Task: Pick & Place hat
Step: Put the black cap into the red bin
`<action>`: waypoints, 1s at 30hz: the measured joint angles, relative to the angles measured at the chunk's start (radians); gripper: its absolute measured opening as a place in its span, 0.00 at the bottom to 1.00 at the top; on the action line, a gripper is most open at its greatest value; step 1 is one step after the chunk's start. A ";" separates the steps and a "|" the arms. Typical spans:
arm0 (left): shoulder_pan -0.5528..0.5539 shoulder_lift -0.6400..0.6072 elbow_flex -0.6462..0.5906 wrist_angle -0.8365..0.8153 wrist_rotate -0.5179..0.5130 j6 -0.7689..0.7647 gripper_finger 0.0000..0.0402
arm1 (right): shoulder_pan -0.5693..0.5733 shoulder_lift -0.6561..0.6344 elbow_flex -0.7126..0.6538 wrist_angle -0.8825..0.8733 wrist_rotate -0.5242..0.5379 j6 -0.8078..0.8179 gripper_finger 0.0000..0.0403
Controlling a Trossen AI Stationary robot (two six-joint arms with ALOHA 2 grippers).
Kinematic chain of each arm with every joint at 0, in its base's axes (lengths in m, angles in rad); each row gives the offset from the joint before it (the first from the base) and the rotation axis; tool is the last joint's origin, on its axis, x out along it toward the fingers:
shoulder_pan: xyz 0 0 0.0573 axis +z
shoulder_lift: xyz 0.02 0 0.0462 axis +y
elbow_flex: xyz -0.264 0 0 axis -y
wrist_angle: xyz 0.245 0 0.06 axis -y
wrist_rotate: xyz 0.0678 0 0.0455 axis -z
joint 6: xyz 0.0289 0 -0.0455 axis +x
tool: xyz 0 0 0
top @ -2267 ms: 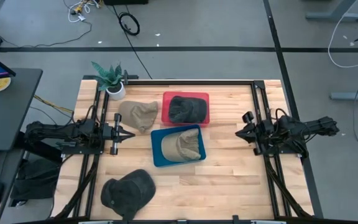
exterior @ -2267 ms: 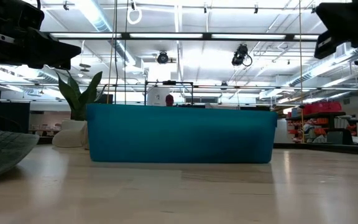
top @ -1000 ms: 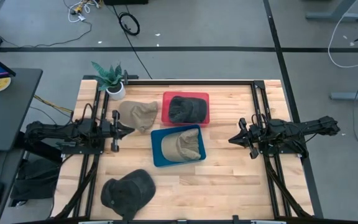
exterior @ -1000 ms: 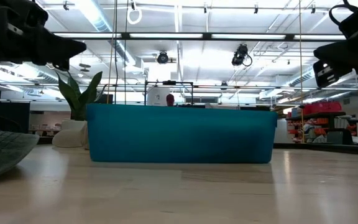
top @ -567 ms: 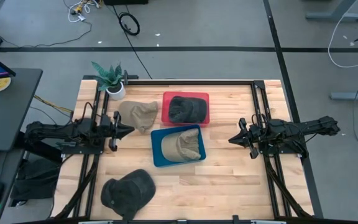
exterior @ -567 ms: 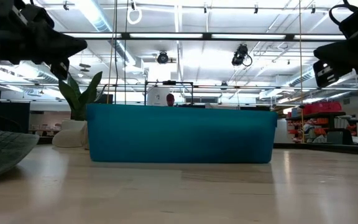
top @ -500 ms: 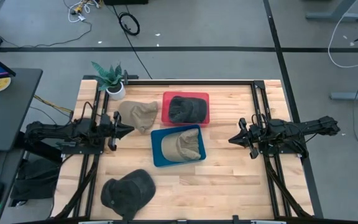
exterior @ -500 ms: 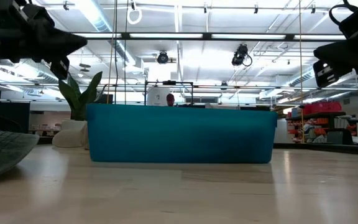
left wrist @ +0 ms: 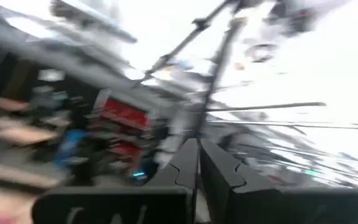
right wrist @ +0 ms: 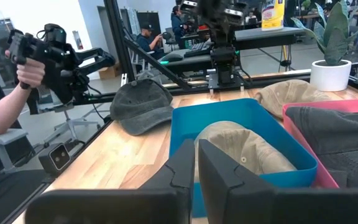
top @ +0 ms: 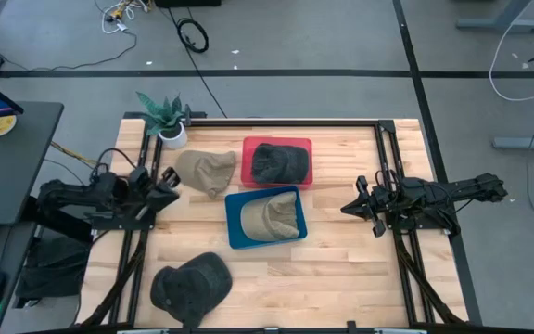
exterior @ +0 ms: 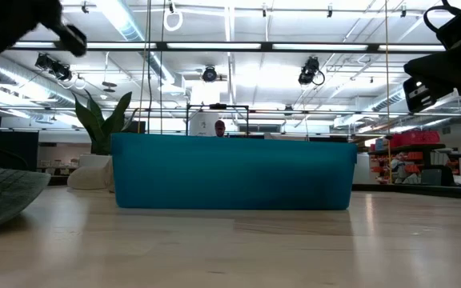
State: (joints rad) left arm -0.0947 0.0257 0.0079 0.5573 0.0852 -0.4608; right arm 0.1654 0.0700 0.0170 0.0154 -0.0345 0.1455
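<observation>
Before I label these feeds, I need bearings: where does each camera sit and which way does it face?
High: overhead, straight down; both arms, left gripper, right gripper.
Low: table height, facing the blue bin.
Left wrist: tilted up at the ceiling; shut fingers.
Right wrist: across the table; shut fingers, a person's hand.
Shared: blue bin, tan hat.

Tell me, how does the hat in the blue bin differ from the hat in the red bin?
The hat in the blue bin is tan, while the hat in the red bin is dark grey. The tan hat's blue bin sits nearer the table's middle; the dark hat's red bin sits toward the far edge, by the potted plant side. Both are soft caps, each lying alone in its bin.
</observation>
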 joint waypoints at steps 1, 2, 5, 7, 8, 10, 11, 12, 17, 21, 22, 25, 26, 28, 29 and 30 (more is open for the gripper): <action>-0.008 0.000 0.000 0.027 0.034 0.000 0.05 | 0.000 0.000 0.000 0.000 0.000 0.000 0.07; -0.017 0.000 0.000 0.058 0.067 -0.001 0.05 | 0.000 0.000 0.000 0.000 0.000 0.000 0.07; -0.054 0.000 0.000 0.153 0.141 0.007 0.05 | 0.000 0.000 0.000 0.000 0.000 0.000 0.07; -0.084 0.000 0.000 0.188 0.171 0.039 0.05 | 0.000 0.000 0.000 0.000 0.000 0.000 0.07; -0.101 0.000 0.000 0.201 0.181 0.055 0.05 | 0.000 0.000 0.000 0.000 0.000 0.000 0.07; -0.135 0.000 0.004 0.197 0.189 0.088 0.05 | 0.000 0.000 0.000 0.000 0.000 0.000 0.07; -0.153 0.002 0.009 0.194 0.190 0.105 0.05 | 0.000 0.000 0.000 0.000 0.000 0.000 0.07; -0.173 0.005 0.016 0.195 0.190 0.118 0.05 | 0.000 0.000 0.000 0.000 0.000 0.000 0.07; -0.279 0.057 0.064 0.197 0.216 0.228 0.05 | 0.000 0.000 0.000 0.000 0.000 0.000 0.07; -0.366 0.147 0.113 0.198 0.215 0.319 0.05 | 0.000 0.000 0.000 0.000 0.000 -0.001 0.07; -0.388 0.177 0.126 0.197 0.216 0.340 0.05 | 0.000 0.000 0.000 0.000 0.000 -0.001 0.07; -0.450 0.282 0.175 0.194 0.216 0.408 0.05 | 0.000 0.000 0.000 0.000 0.000 -0.001 0.07; -0.470 0.323 0.196 0.188 0.216 0.435 0.05 | 0.000 0.000 0.000 0.000 0.000 -0.001 0.07; -0.508 0.403 0.243 0.175 0.215 0.491 0.05 | 0.000 0.000 0.000 0.000 0.000 -0.001 0.07; -0.527 0.445 0.269 0.168 0.215 0.518 0.05 | 0.000 0.000 0.000 0.000 0.000 -0.001 0.07; -0.545 0.487 0.299 0.158 0.214 0.546 0.05 | 0.000 0.000 0.000 0.000 0.000 -0.001 0.07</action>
State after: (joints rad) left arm -0.6402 0.5128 0.3070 0.7156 0.2995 0.0849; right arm 0.1653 0.0703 0.0174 0.0154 -0.0345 0.1448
